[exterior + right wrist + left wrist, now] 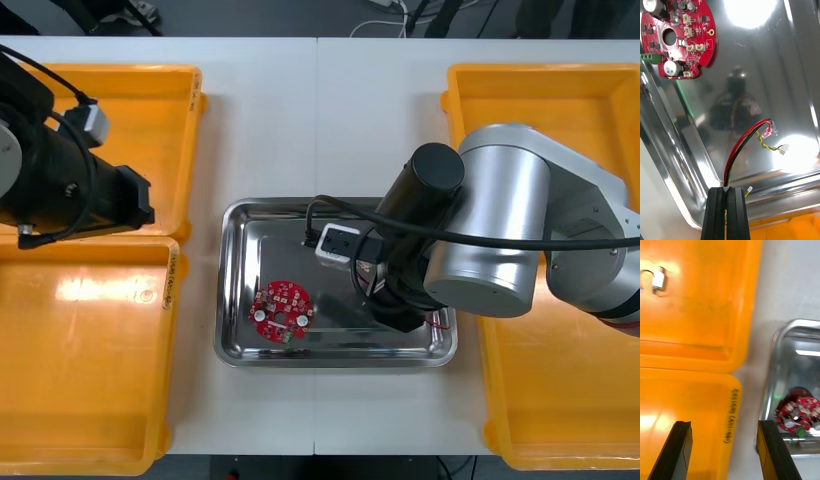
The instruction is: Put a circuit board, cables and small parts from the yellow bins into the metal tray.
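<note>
My right gripper (pixel 727 190) is shut on the red and yellow cable (pixel 748 144), low over the metal tray (pixel 790 67) near its corner. The cable's free end with small white plugs curls over the shiny tray floor. A round red circuit board (pixel 677 37) lies in the tray, beyond the cable; in the front view the circuit board (pixel 283 310) sits at the tray's (pixel 250 225) front left. My left gripper (pixel 724 427) hangs open over the left yellow bins (pixel 696 333), holding nothing. A small metal part (pixel 658 279) lies in the far bin.
The right arm (pixel 480 240) covers the right half of the tray. The left arm (pixel 60 190) sits above the wall between the two left bins (pixel 80 360). Two more yellow bins (pixel 560 400) stand at the right. Bare table runs between bins and tray.
</note>
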Robot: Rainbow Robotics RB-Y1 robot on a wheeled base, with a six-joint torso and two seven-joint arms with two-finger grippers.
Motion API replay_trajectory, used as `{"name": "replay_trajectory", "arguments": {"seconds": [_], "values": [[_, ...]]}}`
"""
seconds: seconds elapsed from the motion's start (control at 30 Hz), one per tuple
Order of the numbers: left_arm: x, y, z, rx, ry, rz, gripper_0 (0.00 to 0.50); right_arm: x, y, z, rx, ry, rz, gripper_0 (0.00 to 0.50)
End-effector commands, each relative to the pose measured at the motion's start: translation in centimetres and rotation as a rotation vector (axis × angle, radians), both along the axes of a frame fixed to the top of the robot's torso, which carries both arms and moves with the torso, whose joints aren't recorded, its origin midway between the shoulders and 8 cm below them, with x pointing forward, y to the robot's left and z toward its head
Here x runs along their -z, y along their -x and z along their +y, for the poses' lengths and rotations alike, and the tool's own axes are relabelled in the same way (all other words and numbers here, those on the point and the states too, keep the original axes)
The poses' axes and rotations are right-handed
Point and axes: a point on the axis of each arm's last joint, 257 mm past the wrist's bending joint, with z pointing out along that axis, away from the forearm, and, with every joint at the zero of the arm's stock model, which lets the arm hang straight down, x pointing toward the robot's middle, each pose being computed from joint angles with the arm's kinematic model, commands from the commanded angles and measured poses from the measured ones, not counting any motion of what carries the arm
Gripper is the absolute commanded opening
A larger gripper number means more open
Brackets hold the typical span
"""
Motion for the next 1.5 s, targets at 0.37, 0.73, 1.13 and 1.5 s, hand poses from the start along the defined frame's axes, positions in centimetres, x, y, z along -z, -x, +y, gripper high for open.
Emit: {"name": "replay_trajectory", "arguments": {"seconds": [0.37, 0.73, 1.13, 1.5], "values": [[-2.7, -2.2, 11.3, -0.006, -0.152, -0.005, 0.5, 4.2, 0.0, -0.1, -0.09, 0.081, -0.026, 0.0], [-1.8, -2.8, 17.3, -0.013, -0.207, 0.06, 0.5, 6.4, 0.7, -0.6, -0.101, 0.122, 0.025, 0.0], [-1.9, -7.2, 19.1, -0.006, -0.149, 0.031, 0.5, 7.4, 0.5, 0.4, -0.094, 0.103, 0.051, 0.0], [-2.0, -10.6, 19.4, 0.0, -0.161, -0.013, 0.5, 7.5, 0.5, 0.1, -0.101, 0.113, 0.054, 0.052]]}}
